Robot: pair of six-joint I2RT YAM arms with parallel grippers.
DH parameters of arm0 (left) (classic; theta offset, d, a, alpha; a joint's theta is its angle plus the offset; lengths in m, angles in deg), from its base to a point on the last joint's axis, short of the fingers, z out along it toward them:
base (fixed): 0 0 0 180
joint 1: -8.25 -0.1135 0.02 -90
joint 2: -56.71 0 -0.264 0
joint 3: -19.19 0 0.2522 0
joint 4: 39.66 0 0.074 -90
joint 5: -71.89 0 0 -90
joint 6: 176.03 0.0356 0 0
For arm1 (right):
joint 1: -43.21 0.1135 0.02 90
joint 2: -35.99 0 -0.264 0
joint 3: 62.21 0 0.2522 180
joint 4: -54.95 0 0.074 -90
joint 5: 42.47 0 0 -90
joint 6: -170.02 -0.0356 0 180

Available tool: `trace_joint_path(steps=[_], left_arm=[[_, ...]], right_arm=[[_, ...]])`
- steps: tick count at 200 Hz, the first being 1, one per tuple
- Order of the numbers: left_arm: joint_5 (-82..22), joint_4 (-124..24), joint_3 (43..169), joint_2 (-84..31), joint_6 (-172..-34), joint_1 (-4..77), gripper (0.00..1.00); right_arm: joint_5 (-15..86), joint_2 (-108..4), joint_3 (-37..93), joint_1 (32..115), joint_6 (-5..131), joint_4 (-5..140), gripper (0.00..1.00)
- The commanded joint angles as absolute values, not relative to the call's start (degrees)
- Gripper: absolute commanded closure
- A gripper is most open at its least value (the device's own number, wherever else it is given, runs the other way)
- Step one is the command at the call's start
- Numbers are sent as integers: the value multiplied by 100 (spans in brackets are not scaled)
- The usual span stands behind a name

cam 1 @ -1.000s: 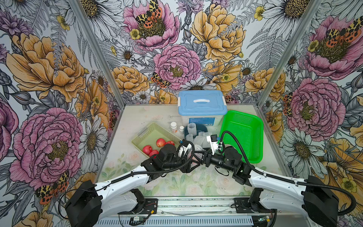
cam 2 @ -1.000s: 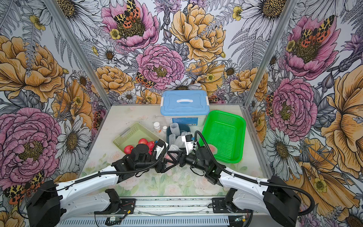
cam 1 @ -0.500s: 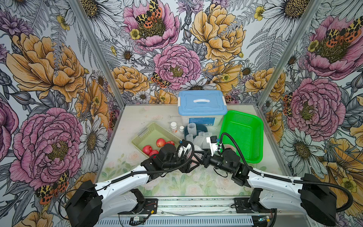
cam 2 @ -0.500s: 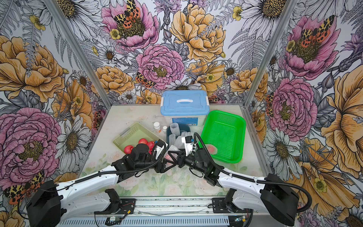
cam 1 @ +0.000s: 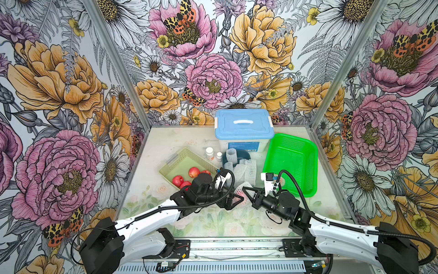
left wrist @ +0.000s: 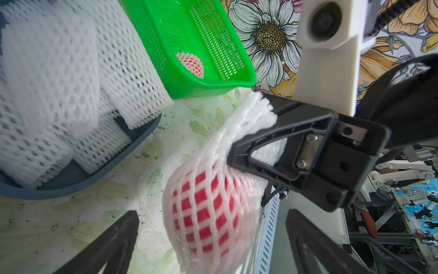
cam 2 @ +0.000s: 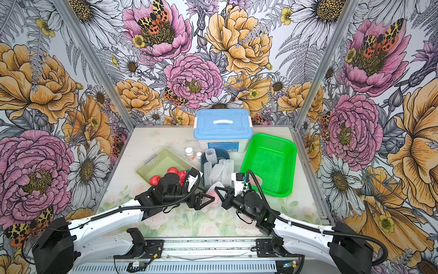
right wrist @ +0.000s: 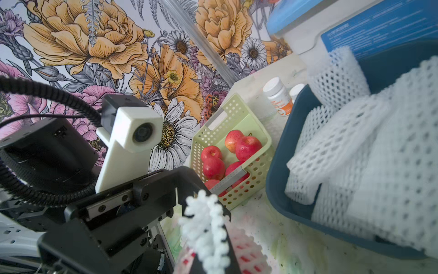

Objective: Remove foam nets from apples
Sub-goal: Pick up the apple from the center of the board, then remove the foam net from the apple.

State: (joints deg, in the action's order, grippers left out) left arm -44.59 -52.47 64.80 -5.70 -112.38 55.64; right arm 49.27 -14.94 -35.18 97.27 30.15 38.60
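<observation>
We look onto a pale surface (cam 1: pixel 237 220) printed with faded flowers and flecked with dark specks. It is closed in on three sides by walls (cam 1: pixel 59 83) papered with big peonies, daisies and moths, with metal posts (cam 1: pixel 123 78) at the back corners.

At the back stands a blue-lidded storage box (cam 1: pixel 244 124). To its right a green basket (cam 1: pixel 294 161) holds one netted apple (left wrist: pixel 190 64). Left of centre a pale green basket (cam 1: pixel 180 161) holds the bare apples (cam 1: pixel 193 172), and two white pill bottles (cam 1: pixel 209 153) stand near its far corner. A dark blue tub (right wrist: pixel 279 170) between the baskets is piled with empty foam nets (cam 1: pixel 244 166).

Near the front, between the two arms, is an apple (left wrist: pixel 203 199) wrapped in its foam net (left wrist: pixel 239 118). The right jaws are pressed together on that net's frilly end. The left jaws stand spread wide on either side of the apple, clear of it. We cannot tell whether the apple rests on the surface.
</observation>
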Motion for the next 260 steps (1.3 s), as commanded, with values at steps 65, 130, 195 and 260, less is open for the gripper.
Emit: trace_joint_path(steps=[65, 130, 195, 260], left_arm=[[-4951, -5197, 7039, -1225, -10616, 6106, 1], [-3604, -5556, 7368, -1442, -10265, 6546, 1], [-1895, -5915, 7347, -1148, -10006, 6773, 1], [-3063, -5796, 7403, -1190, -9536, 6803, 1]], right_arm=[[4915, -782, -4053, 9408, 1693, 4068, 100], [4396, -1189, -4186, 9059, 601, 2774, 100], [4327, -1084, -3863, 9066, 540, 3445, 100], [4218, -1337, -3707, 9045, 376, 3230, 100]])
